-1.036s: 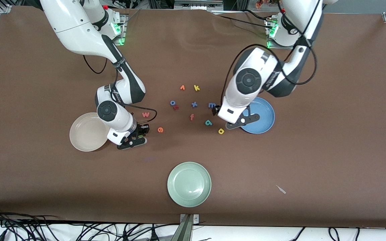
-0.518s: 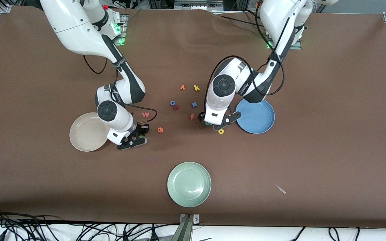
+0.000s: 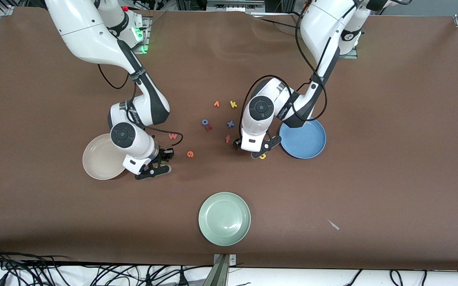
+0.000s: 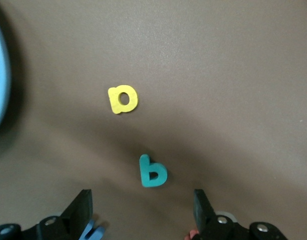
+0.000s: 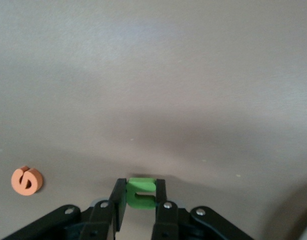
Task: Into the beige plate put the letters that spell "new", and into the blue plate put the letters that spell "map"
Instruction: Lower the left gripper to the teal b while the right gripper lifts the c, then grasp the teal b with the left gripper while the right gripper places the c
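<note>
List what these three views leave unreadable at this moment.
- Front view: the teal "p" and blue "m" are hidden under the left gripper.
- Left wrist view: the "m" is cut off by the frame edge and a finger.
- Front view: the green "n", pinched by the right gripper, is hidden beneath its wrist.

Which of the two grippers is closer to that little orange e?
The right gripper: it is beside the orange e, holding the green n. The left gripper is over the teal p, by the blue plate.
</note>
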You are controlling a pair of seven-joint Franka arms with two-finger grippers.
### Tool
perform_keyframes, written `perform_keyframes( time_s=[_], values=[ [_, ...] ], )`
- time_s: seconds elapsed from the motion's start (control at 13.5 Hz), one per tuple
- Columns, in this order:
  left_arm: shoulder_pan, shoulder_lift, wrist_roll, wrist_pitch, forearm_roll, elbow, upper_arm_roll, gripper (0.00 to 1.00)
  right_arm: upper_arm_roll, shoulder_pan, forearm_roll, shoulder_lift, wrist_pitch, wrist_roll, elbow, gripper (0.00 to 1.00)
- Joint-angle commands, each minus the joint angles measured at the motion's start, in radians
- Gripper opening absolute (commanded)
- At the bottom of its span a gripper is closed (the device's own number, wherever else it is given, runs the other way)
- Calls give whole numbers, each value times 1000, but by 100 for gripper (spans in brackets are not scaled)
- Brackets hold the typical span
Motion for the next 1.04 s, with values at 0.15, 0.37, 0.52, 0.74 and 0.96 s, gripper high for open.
perform_keyframes(
  time_s=[0.15, 0.37, 0.52, 0.74, 0.96],
  values=[
    [-15, 27, -16, 83, -17, -26, 12, 64, -58, -1, -13, -49, -96, -63, -1, 15],
    [-15, 34, -16, 96, -17, -28, 12, 56, -110, -1, -13, -76, -162, -131, -1, 15],
    [-15, 36, -16, 97, -19, -29, 12, 55, -148, -1, -13, -78, -188, -178, -1, 15],
    [-15, 41, -16, 99, -19, -28, 12, 41, -191, -1, -13, -78, -219, -226, -1, 15],
    [-13, 39, -16, 99, -19, -26, 12, 17, -234, -4, -13, -70, -231, -281, -10, 17]
  ],
)
